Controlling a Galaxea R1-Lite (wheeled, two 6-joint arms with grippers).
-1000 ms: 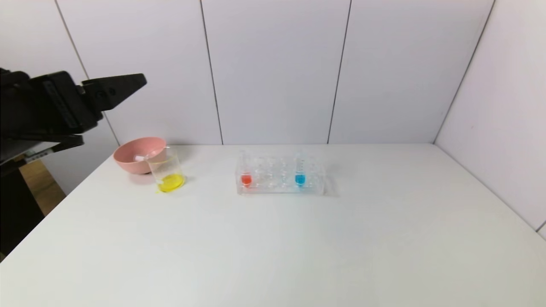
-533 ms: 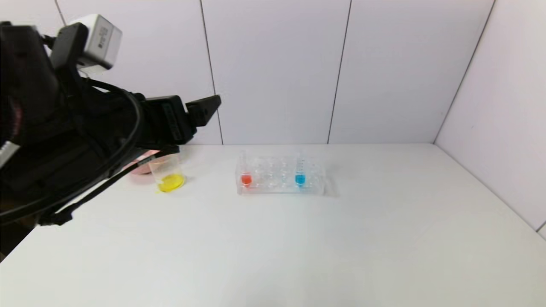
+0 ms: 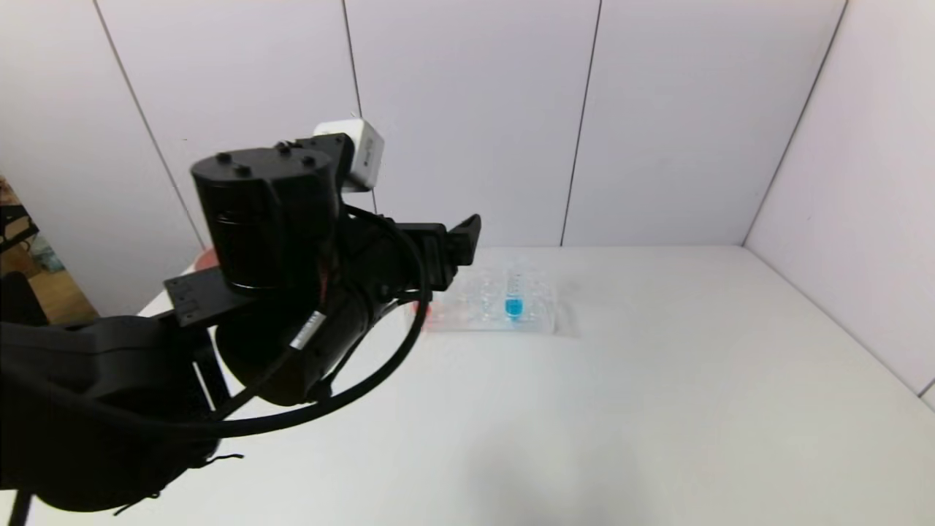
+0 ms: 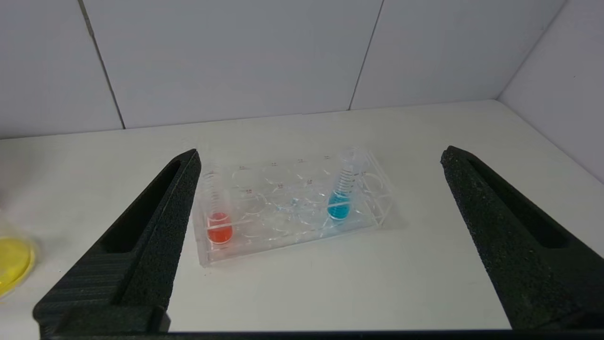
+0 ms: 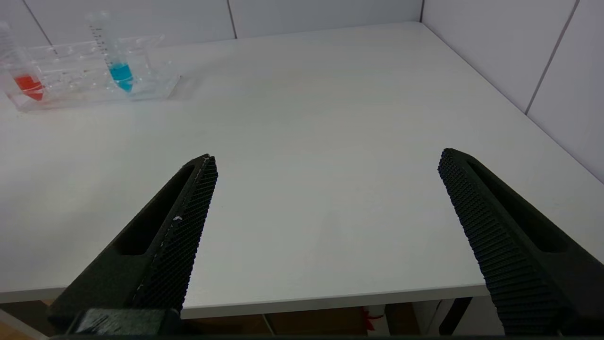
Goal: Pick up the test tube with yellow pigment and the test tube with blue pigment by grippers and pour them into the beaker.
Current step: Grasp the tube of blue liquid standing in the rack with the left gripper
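The blue-pigment test tube (image 3: 514, 299) stands upright in the clear rack (image 3: 544, 321); it also shows in the left wrist view (image 4: 342, 198) and the right wrist view (image 5: 120, 71). My left gripper (image 3: 464, 232) is open and empty (image 4: 320, 153). It hovers above the table, short of the rack, facing it. The beaker (image 4: 10, 257) holds yellow liquid and shows only at the left wrist view's edge; my left arm hides it in the head view. The yellow-pigment test tube is out of view. My right gripper (image 5: 326, 157) is open and empty at the table's near edge.
A tube with red-orange liquid (image 4: 219, 226) stands at the rack's (image 4: 283, 236) other end. The pink bowl is hidden behind my left arm. White walls close the table at the back and right. The bare white tabletop (image 3: 657, 409) lies in front and to the right of the rack.
My left arm has swung in from the left edge, rightward towards the rack. It now covers the beaker and pink bowl in the head view. The rack and tubes have not moved.
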